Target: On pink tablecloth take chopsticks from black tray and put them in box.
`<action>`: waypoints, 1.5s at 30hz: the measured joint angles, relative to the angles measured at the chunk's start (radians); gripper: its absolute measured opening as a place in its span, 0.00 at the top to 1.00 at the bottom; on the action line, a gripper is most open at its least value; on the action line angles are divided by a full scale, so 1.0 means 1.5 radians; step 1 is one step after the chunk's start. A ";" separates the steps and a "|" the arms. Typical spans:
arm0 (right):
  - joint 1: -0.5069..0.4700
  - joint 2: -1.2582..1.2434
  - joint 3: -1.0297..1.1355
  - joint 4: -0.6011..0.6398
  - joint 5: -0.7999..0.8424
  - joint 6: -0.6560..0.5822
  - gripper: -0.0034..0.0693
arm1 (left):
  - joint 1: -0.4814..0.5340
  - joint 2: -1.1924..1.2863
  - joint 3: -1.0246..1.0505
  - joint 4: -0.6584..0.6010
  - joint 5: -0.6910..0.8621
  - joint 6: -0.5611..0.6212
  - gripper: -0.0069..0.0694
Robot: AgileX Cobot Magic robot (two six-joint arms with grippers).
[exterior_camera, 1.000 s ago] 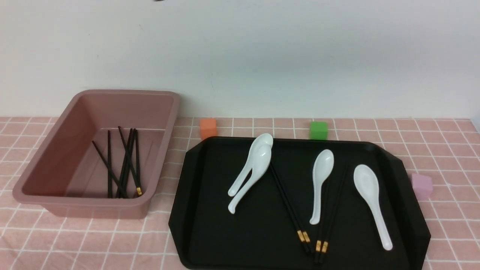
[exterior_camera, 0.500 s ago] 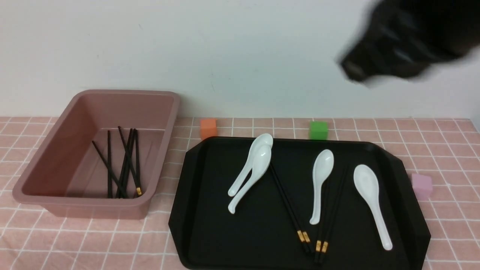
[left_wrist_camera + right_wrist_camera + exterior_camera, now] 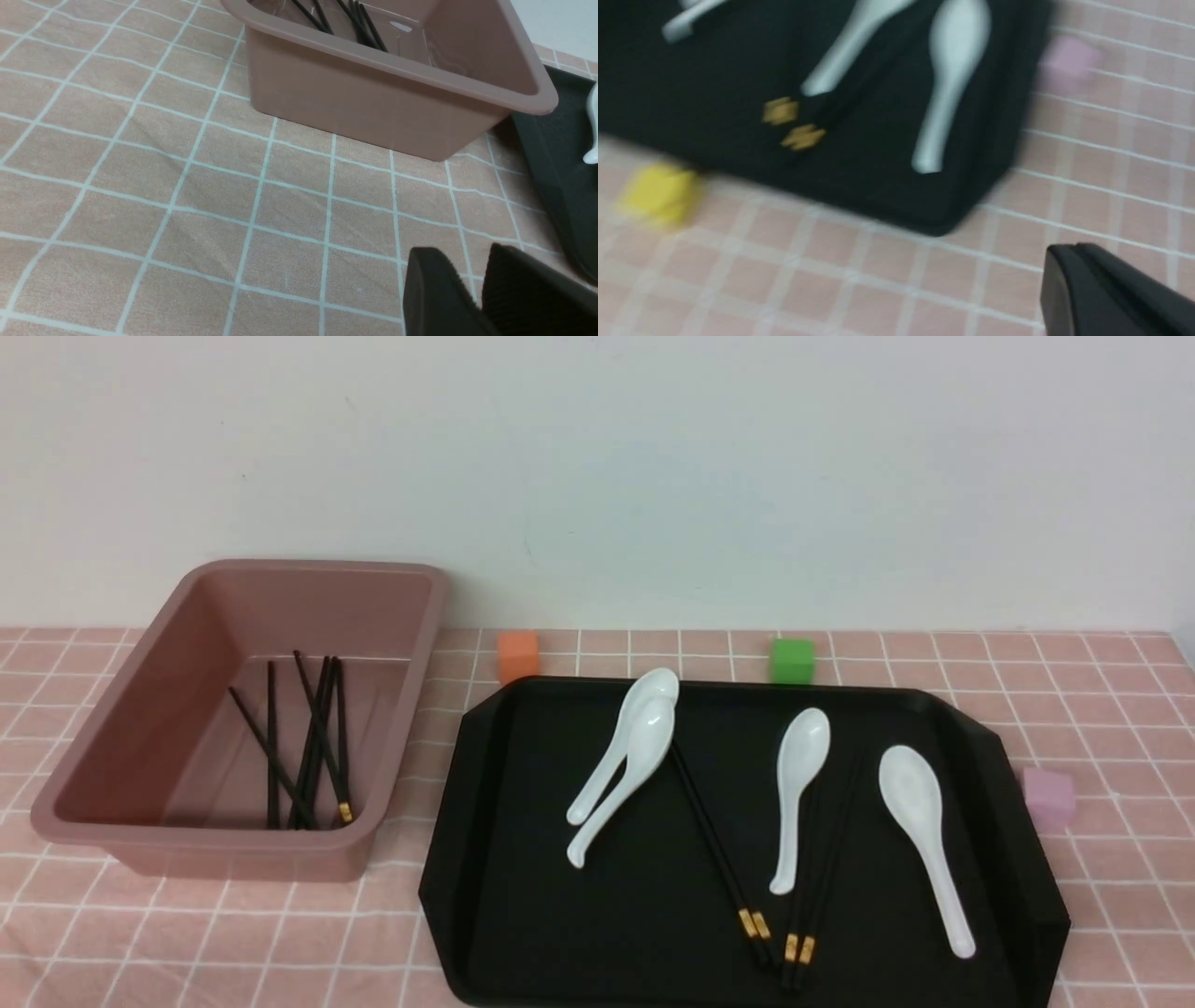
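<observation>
Chopsticks [image 3: 717, 845]: 2 prs on black tray [image 3: 504, 896], lying near-far, gold ends twd robot. R claw [image 3: 1064, 261] nearer, state can't tell; L claw [image 3: 476, 261] closed, empty.

PLACE: staged test bench, probably a lab | EVIDENCE: bare white wall [image 3: 653, 476]; pink tablecloth [image 3: 187, 943]; orange cube [image 3: 518, 656] and green cube [image 3: 793, 660] just behind a black tray [image 3: 523, 896].

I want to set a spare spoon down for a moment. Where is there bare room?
Bare: the left part of the black tray, between its left rim and the stacked spoons, and the pink tablecloth in front of the box. Crowded: the tray's right half, where single spoons and chopsticks lie close together.
</observation>
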 joint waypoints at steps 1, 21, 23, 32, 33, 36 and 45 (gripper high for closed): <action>-0.052 -0.070 0.085 0.005 -0.068 -0.009 0.97 | 0.000 0.000 0.000 0.000 0.000 0.000 0.67; -0.147 -0.308 0.342 0.027 -0.261 -0.019 0.97 | 0.000 0.000 0.000 0.000 0.000 0.000 0.66; -0.133 -0.308 0.342 0.030 -0.260 -0.019 0.97 | 0.000 0.000 0.000 0.000 0.000 0.000 0.65; -0.081 -0.308 0.342 0.052 -0.259 -0.019 0.97 | 0.000 0.000 0.000 -0.001 0.000 0.000 0.65; -0.081 -0.308 0.342 0.054 -0.258 -0.019 0.97 | 0.000 0.000 0.000 -0.001 0.000 0.000 0.65; -0.081 -0.308 0.342 0.054 -0.258 -0.019 0.97 | 0.000 0.000 0.000 -0.001 0.000 0.000 0.65; -0.081 -0.308 0.341 0.054 -0.258 -0.016 0.96 | 0.000 0.000 0.000 -0.001 0.000 0.000 0.65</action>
